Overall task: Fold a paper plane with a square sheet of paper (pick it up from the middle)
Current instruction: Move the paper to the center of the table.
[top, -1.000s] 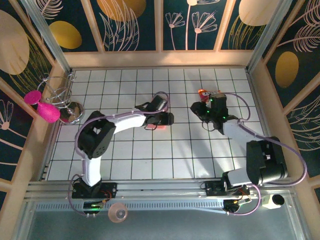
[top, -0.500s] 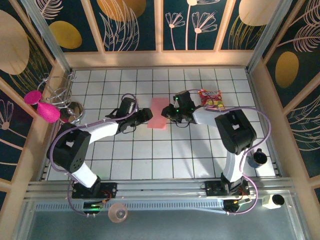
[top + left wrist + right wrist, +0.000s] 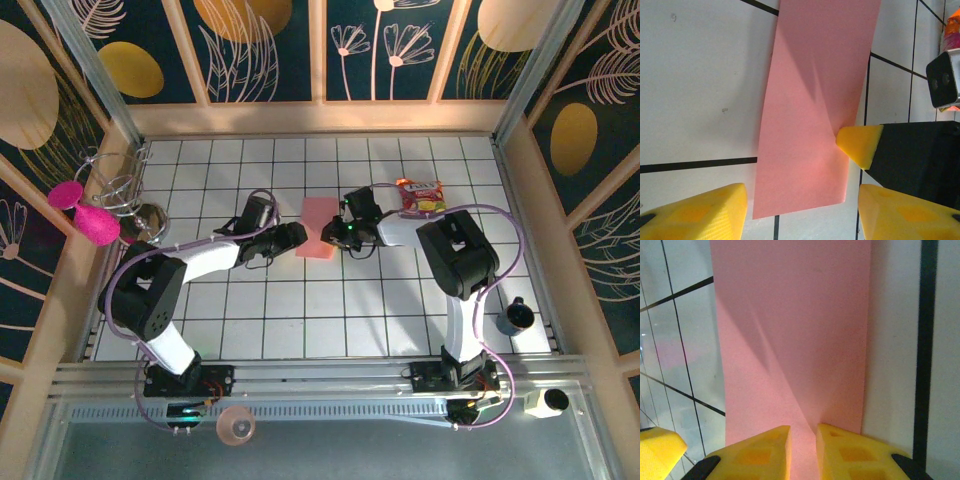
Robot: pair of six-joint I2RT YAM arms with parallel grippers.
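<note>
The square sheet of paper [image 3: 318, 226] lies on the tiled floor as a long salmon-pink rectangle, with a diagonal crease rising toward its right edge. My left gripper [image 3: 296, 238] is open at the paper's near left corner. In the left wrist view its yellow fingers [image 3: 695, 210] straddle the near end of the paper [image 3: 810, 110] without touching it. My right gripper [image 3: 334, 233] is at the paper's right edge. In the right wrist view its gripper [image 3: 802, 450] is nearly closed, with a strip of the paper [image 3: 790, 315] showing between the pads, not yet pinched.
A red-and-yellow snack packet [image 3: 422, 196] lies just right of the right gripper. A dark cup [image 3: 515, 316] stands at the right wall. Magenta discs [image 3: 80, 210], a wire stand [image 3: 125, 185] and a metal bowl [image 3: 150, 222] crowd the left wall.
The right gripper has moved left from the snack packet onto the paper's right edge. The left gripper has drawn back to the paper's left side; the paper now shows as a long rectangle.
</note>
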